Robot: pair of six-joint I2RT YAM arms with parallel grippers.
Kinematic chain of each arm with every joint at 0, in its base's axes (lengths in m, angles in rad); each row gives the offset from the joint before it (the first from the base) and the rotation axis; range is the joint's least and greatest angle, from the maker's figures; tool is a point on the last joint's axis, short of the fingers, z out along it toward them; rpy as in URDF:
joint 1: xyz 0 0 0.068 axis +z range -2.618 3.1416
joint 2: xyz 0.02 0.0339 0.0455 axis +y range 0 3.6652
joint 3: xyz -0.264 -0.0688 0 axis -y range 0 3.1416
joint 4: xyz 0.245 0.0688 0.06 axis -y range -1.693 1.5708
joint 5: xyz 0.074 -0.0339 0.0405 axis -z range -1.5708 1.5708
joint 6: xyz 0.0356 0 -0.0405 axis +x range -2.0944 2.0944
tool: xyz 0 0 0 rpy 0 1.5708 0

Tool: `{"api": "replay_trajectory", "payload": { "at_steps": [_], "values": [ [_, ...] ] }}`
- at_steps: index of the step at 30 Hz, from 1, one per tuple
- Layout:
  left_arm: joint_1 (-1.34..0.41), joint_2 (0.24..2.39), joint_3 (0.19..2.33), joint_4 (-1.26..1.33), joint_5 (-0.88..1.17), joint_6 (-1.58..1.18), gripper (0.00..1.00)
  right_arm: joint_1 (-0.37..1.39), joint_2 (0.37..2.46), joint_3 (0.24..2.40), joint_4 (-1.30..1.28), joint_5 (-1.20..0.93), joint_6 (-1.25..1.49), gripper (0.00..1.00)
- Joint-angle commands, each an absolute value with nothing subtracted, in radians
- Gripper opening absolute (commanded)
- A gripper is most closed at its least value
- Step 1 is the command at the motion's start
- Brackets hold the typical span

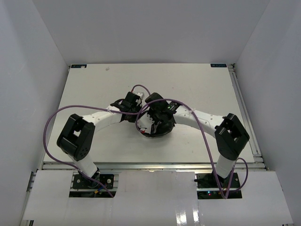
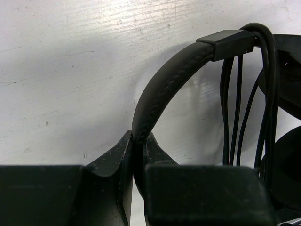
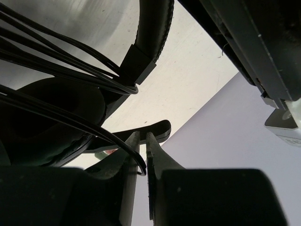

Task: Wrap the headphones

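Headphones (image 1: 157, 126): left fingers (image 2: 113, 162) clamp the headband (image 2: 162, 84), right fingers (image 3: 162, 162) narrowly pinch the cord (image 3: 110, 77); if that pinch slips, the wound loops could spring loose.

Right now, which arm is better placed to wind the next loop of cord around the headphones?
The right. The right gripper pinches the cord beside loops already over the headband, so it can probably carry the next turn. The left gripper clamps the headband, steadying it.
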State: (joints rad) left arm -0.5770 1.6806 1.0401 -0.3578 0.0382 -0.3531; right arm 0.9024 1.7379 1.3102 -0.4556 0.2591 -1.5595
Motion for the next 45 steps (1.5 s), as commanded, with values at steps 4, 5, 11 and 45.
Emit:
{"api": "replay_trajectory", "payload": {
  "at_steps": [4, 5, 11, 45],
  "values": [
    [-0.580, 1.666, 1.034, -0.314, 0.072, -0.365, 0.16, 0.891, 1.744, 1.283, -0.427, 0.268, -1.551, 0.30],
    [-0.580, 1.666, 1.032, -0.315, 0.074, -0.367, 0.18, 0.891, 1.741, 1.279, -0.430, 0.267, -1.549, 0.32],
    [-0.580, 1.659, 1.037, -0.316, 0.072, -0.374, 0.37, 0.893, 1.722, 1.277, -0.459, 0.257, -1.545, 0.47],
    [-0.560, 1.364, 1.099, -0.522, -0.121, -0.328, 0.72, 0.904, 1.787, 1.587, -0.597, 0.198, -1.381, 0.75]
  ]
}}
